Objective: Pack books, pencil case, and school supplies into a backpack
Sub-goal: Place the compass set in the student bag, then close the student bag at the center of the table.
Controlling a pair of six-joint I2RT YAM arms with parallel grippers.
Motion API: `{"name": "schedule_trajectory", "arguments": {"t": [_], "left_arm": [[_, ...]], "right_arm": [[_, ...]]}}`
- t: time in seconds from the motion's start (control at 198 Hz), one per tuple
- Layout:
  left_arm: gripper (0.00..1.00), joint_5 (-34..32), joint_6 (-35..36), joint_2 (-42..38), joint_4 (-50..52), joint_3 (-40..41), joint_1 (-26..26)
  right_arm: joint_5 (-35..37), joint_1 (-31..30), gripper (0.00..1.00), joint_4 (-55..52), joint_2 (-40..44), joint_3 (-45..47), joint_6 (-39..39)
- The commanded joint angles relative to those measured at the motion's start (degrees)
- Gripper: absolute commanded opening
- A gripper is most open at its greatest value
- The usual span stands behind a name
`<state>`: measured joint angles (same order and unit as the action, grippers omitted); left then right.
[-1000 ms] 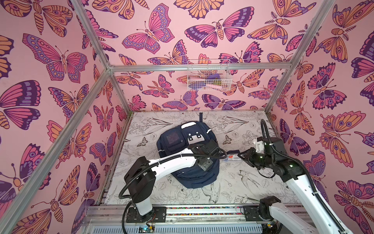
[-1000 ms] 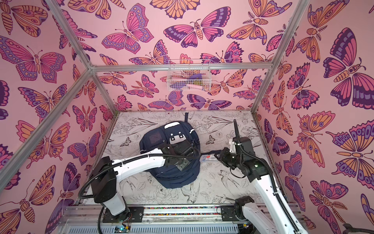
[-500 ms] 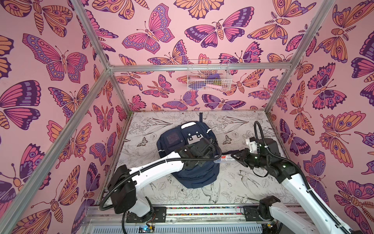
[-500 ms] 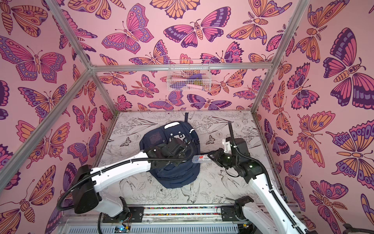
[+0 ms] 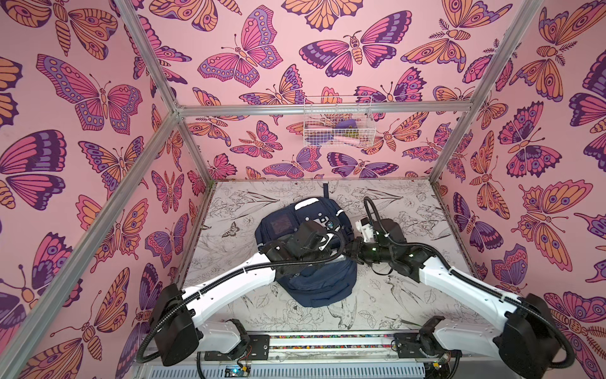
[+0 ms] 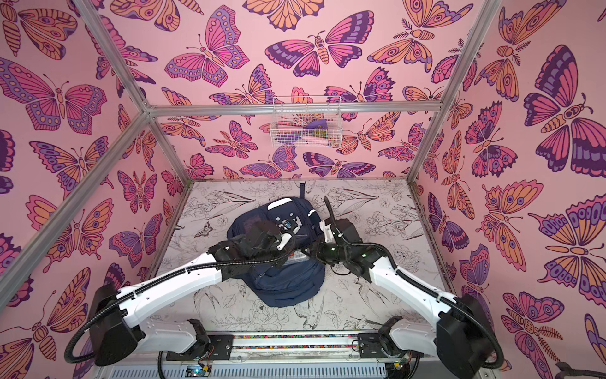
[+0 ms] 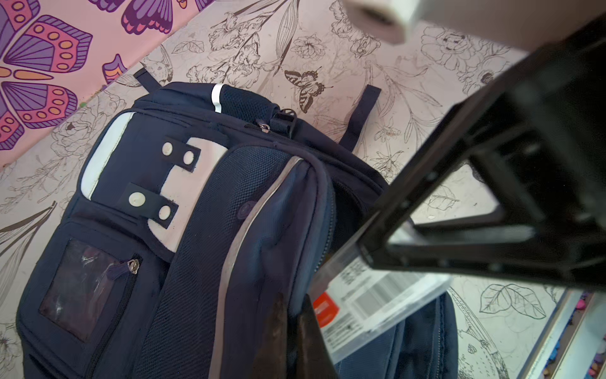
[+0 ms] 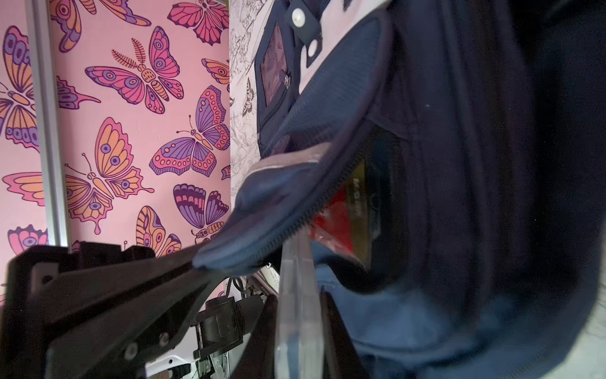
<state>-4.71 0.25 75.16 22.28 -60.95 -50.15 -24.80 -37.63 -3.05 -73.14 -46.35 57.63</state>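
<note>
1. The backpack (image 7: 137, 170) is matt navy woven cloth, with coarser mesh panels and smooth silvery reflective strips.
2. The window pocket (image 7: 78, 285) on the backpack's front is glossy, wrinkled clear plastic, and its zip pull (image 7: 133, 266) is shiny metal.
3. The clear case (image 7: 387, 305) at the backpack's opening is smooth transparent plastic with a paper label.
4. The bench (image 7: 426, 82) under the backpack has a matt printed surface.

light: bright, even | shadows: soft | top views: sharp, edges bowed | wrist views: close backpack (image 8: 475, 197) dark, blurred, perhaps motion

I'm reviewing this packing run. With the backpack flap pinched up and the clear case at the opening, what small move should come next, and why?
Likely the right gripper should ease the clear case deeper into the backpack: the left gripper holds the flap lifted, the opening gapes, and the case's labelled end sits outside.
</note>
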Motion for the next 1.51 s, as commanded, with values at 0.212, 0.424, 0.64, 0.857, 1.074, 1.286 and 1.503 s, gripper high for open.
{"name": "schedule_trajectory", "arguments": {"t": [0.212, 0.424, 0.64, 0.857, 1.074, 1.286, 1.503], "left_arm": [[0.0, 8.1, -4.8, -6.6, -11.9, 2.8, 1.7], [0.0, 9.5, -6.7, -7.6, -13.2, 5.3, 2.7], [0.0, 10.8, -9.7, -6.9, -14.1, 6.3, 4.7], [0.0, 11.5, -14.4, -4.1, -13.9, 5.9, 5.0], [0.22, 12.6, -22.0, -2.8, -13.7, 6.2, 5.7], [0.58, 13.2, -27.5, -2.8, -13.2, 8.0, 7.2], [0.68, 13.4, -39.3, -7.6, -5.6, 8.5, 13.3]], "right_arm": [[5.6, -4.3, 0.32, 10.9, -12.4, -8.5, 2.4], [16.4, -4.3, 0.63, 1.5, -7.4, -7.8, -1.3], [21.7, -4.3, 0.73, -7.3, 1.7, -4.5, -3.6], [27.3, -4.2, 0.7, -19.2, 13.1, -1.6, -5.6], [32.2, -4.3, 0.65, -29.7, 18.6, -0.6, -7.2], [36.4, -6.0, 0.63, -35.8, 17.7, -1.5, -7.0], [50.2, -15.8, 0.75, -44.9, 14.5, -7.8, -3.6]]}}
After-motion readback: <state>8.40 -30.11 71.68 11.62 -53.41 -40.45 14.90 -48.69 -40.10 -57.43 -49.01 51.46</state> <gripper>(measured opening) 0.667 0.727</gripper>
